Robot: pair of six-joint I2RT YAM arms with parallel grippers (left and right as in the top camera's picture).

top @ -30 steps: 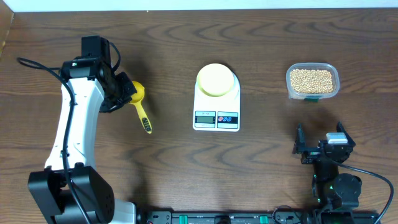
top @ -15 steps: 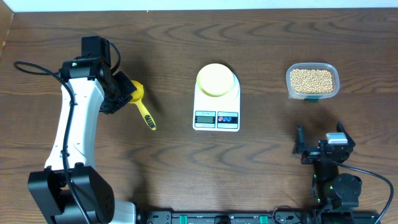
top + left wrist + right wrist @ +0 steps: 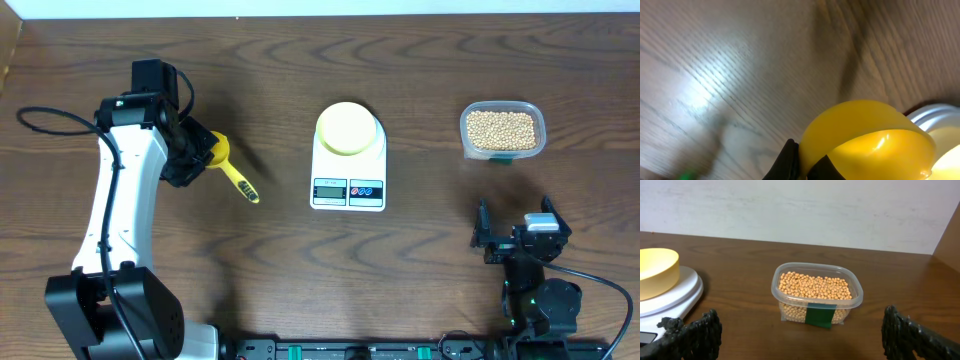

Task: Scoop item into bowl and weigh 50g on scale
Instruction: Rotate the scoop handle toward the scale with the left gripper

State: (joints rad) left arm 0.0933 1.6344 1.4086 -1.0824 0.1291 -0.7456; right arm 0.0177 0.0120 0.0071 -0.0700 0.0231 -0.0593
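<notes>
Beans (image 3: 814,286) are heaped in a clear tub (image 3: 858,296) at the far right of the table (image 3: 400,270). The bowl (image 3: 348,128) is set on the scale (image 3: 348,192) at the centre, well apart from the tub. The scoop (image 3: 232,172) is clamped at its cup rim by the left gripper (image 3: 195,155), its handle angled toward the scale. The right gripper (image 3: 515,222) is held wide and empty, near the tub.

Bright, even light; glare on table (image 3: 700,95); close scoop (image 3: 865,140) blurred
</notes>
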